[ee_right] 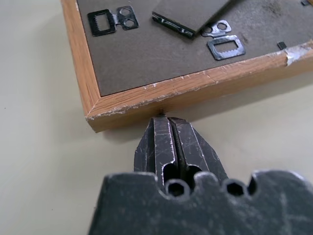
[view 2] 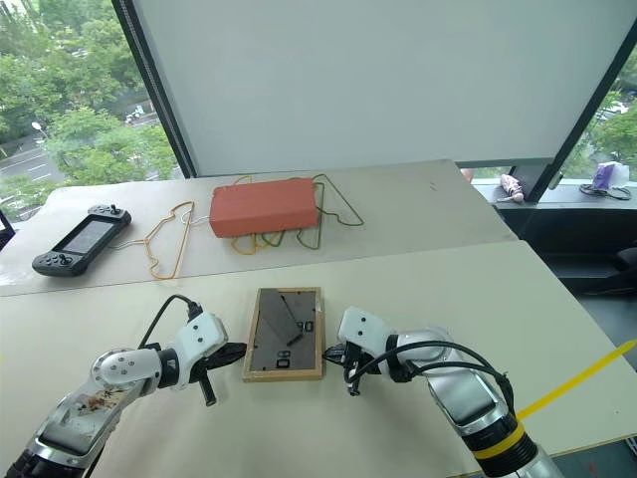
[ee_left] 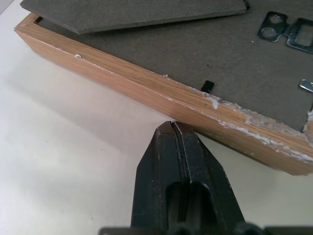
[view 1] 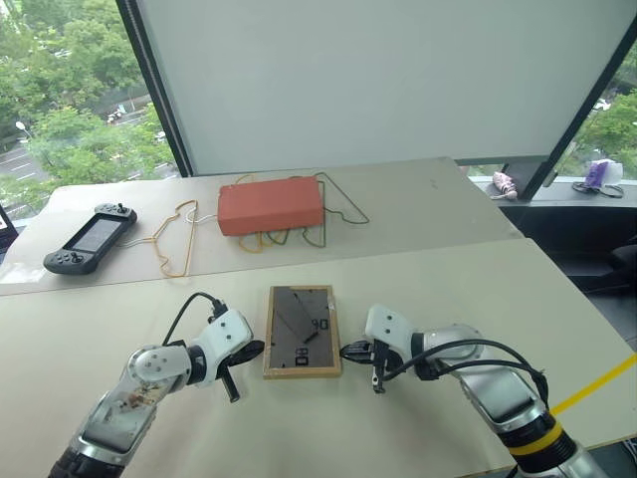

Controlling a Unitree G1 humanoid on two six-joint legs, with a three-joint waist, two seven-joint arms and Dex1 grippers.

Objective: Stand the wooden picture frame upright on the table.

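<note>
Frame flat on surface, both hands clenched at its sides, lift not started.

Beige surface (view 1: 418,418) carries the wooden picture frame (view 1: 302,332), lying face down near the middle, between the two arms, dark grey back up with fold-out stand and metal hangers showing; light wood edge is chipped and scuffed. Far behind: orange-red box (view 1: 271,206), wire hangers (view 1: 177,239), game controller (view 1: 90,239). Left hand (view 1: 242,351) clenched on nothing, tips at the frame's left edge; right hand (view 1: 350,351) clenched on nothing, tips at the right edge near a corner. Step looks like bracing or pinching the frame sideways; next probably needs tipping one edge up, then the stand swung out.
</note>
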